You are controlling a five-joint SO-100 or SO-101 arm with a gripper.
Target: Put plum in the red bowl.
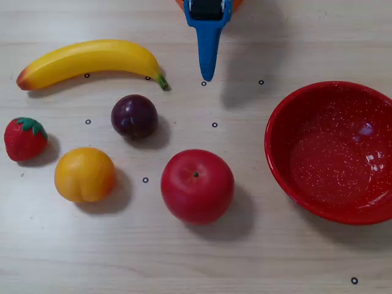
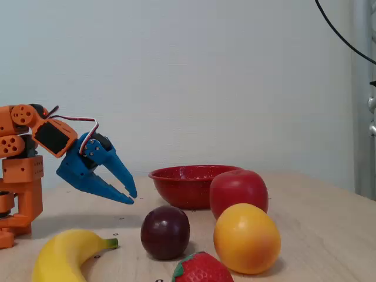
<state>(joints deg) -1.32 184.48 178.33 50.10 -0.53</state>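
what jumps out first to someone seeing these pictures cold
The big glossy red bowl at the right edge of the overhead view, empty, and the bright red apple near the middle. Then the blue pincer, slightly open and holding nothing, poised above the table behind the dark plum.

A pale wooden table [image 1: 257, 263] seen from overhead. An apple [image 1: 197, 185] sits near centre. From it: plum [image 1: 135, 116] at ten o'clock, banana [image 1: 89, 61] at eleven, orange fruit [image 1: 85, 174] and strawberry [image 1: 24, 138] at nine, red bowl [image 1: 288, 177] at three.
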